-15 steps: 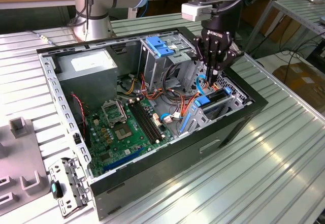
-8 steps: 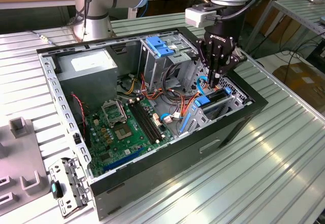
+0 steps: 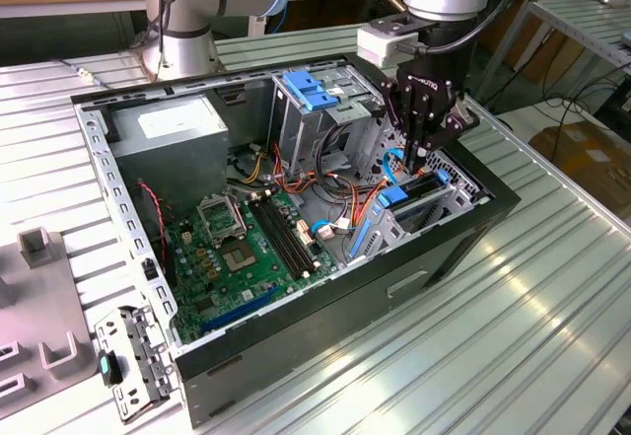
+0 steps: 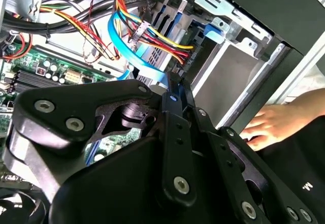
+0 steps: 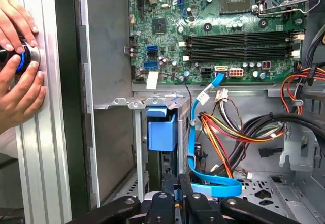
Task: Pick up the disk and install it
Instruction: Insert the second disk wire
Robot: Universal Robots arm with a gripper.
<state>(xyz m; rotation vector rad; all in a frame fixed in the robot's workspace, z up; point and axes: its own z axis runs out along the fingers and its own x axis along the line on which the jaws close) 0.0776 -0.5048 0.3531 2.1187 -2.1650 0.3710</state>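
The disk (image 3: 422, 192) stands on edge in the drive cage at the front right corner of the open computer case (image 3: 108, 174), its blue carrier (image 3: 392, 196) showing at the top. In the first wrist view the carrier's blue tab (image 5: 161, 128) sticks out of the cage. My gripper (image 3: 422, 162) hangs straight above the disk's upper edge, fingers almost closed, tips at or just over that edge. In both wrist views the black fingers (image 5: 163, 203) are almost closed at the tip (image 4: 172, 93), most likely with something thin held between them. Whether they touch the disk is unclear.
A blue flat cable (image 5: 192, 148) and a coloured power-wire bundle (image 5: 228, 132) run close beside the cage. Motherboard (image 3: 237, 257), grey power supply (image 3: 177, 124) and a tall bay with a blue latch (image 3: 311, 90) fill the case. A person's hands (image 5: 18, 76) rest on the table rail nearby.
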